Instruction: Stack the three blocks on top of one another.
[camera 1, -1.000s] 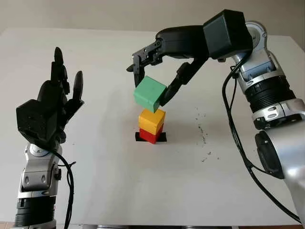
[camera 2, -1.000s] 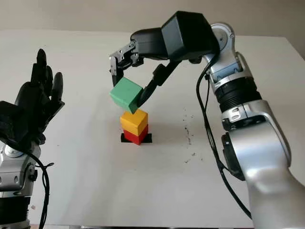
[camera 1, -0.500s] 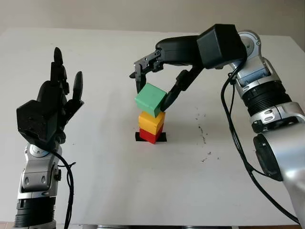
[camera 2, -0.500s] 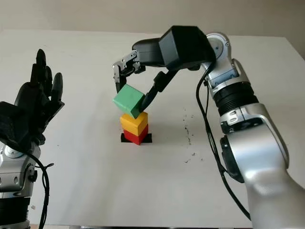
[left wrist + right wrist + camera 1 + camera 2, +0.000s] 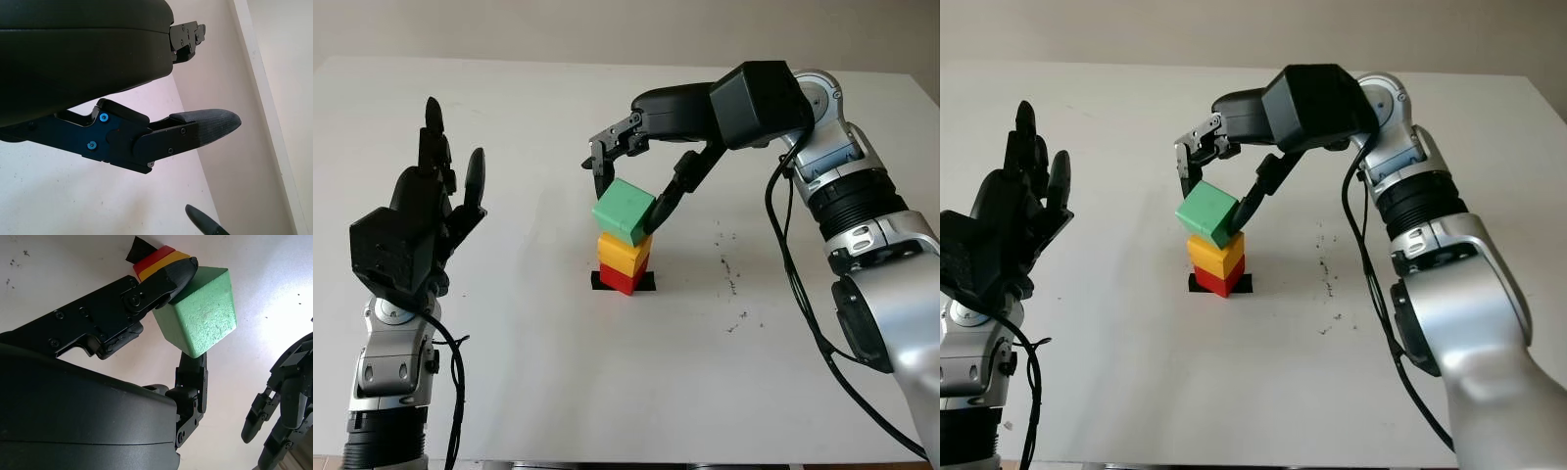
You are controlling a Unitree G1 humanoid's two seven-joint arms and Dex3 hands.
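A yellow block (image 5: 625, 252) sits on a red block (image 5: 622, 279), which stands on a small black mark (image 5: 646, 282) near the middle of the white table (image 5: 607, 392). My right hand (image 5: 628, 186) is shut on a green block (image 5: 624, 211), held tilted, its lower corner at or just above the yellow block's top. In the right wrist view the green block (image 5: 203, 316) is pinched between a thumb and a finger (image 5: 191, 377), with the yellow and red blocks (image 5: 156, 260) behind it. My left hand (image 5: 421, 215) is open, raised upright at the left, away from the stack.
Small dark specks (image 5: 729, 274) lie on the table to the right of the stack. The table's far edge (image 5: 509, 63) runs across the top of the head views.
My right hand has lowered the green block and brought it slightly right, from above the stack down to the yellow block's top. The left hand has not moved.
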